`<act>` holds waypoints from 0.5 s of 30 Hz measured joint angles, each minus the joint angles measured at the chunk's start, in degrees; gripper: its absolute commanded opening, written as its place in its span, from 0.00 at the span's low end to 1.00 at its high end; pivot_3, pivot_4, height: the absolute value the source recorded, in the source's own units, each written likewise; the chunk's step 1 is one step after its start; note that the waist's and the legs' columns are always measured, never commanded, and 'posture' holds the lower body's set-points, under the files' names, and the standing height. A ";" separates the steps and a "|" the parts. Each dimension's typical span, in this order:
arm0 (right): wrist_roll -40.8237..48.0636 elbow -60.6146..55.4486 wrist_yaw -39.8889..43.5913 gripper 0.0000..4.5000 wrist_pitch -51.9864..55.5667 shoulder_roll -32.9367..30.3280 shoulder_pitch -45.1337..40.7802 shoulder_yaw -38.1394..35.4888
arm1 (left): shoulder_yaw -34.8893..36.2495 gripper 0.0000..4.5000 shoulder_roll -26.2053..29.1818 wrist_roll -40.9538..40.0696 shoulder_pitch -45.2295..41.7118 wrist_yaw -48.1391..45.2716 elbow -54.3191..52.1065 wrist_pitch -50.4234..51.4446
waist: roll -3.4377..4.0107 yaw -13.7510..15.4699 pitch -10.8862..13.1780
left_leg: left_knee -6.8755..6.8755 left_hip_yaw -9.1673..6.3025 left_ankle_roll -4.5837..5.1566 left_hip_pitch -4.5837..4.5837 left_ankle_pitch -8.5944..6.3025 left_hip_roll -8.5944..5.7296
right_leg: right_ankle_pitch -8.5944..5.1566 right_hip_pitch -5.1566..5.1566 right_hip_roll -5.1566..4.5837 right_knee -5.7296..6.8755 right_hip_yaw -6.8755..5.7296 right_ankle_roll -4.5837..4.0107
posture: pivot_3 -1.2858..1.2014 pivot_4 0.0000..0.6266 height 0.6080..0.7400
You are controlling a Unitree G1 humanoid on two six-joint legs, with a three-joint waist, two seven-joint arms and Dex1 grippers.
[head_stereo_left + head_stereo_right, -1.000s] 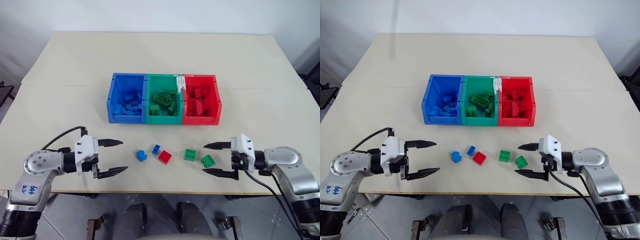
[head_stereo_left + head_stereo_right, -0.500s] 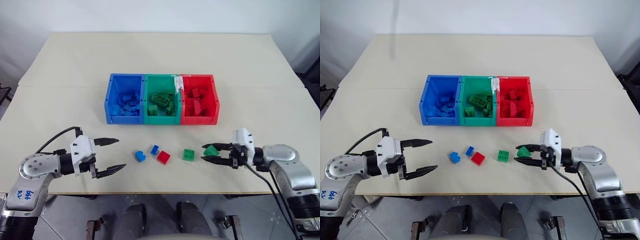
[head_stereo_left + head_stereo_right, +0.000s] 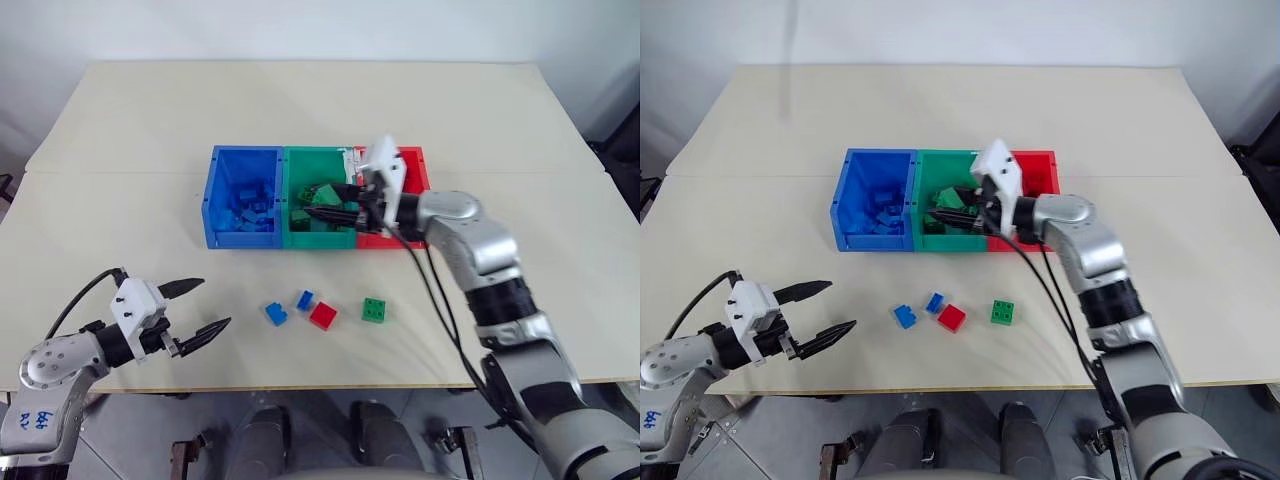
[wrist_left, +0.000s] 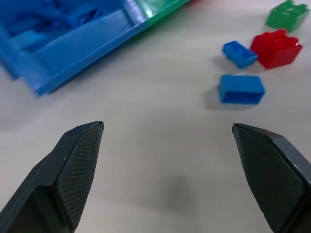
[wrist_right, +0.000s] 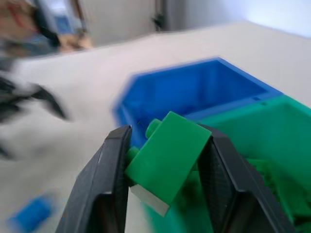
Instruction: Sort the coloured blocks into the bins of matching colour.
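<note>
Your right pincer (image 5: 165, 160) clamps a small green studded plastic brick (image 5: 167, 156) above the green plastic bin (image 3: 322, 237); left pincer (image 3: 196, 307) gapes wide, empty; brick's underside hidden

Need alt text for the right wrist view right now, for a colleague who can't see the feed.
The right pincer is shut on a green block, held above the green bin. The blue bin adjoins it, and a loose blue block lies on the table.

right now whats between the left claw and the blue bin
Only bare table separates the left claw from the blue bin, seen in the left eye view; the loose blocks lie off to the side.
</note>
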 measured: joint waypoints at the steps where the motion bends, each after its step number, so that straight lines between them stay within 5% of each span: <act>1: -1.51 3.20 -0.75 0.35 -2.29 0.81 -1.04 0.12 | 0.46 1.00 -0.16 -0.03 0.82 0.39 -0.92 0.04 | 0.00 0.10 0.00 | 0.01 0.01 0.00 -0.08 0.00 -0.01 | 0.06 -0.12 -0.01 0.05 -0.25 -0.10 | 0.52 0.24 1.00; 10: -2.63 9.67 2.61 0.99 -7.31 2.50 -3.51 -3.13 | 3.21 1.00 -1.48 -0.30 5.36 3.33 -7.46 0.90 | 0.00 0.00 0.00 | -0.07 0.15 0.00 -0.10 0.00 0.07 | 0.09 -0.25 -0.03 0.07 -0.72 -0.16 | 0.52 0.24 1.00; 15: 0.17 -1.53 6.60 0.99 -4.23 -4.52 2.16 -6.22 | 0.69 1.00 -1.42 -0.99 2.29 3.23 -7.90 2.71 | 0.00 0.57 0.00 | 0.00 0.12 0.04 -0.11 -0.01 0.05 | 0.10 -0.12 -0.03 0.00 -0.77 -0.17 | 0.52 0.24 1.00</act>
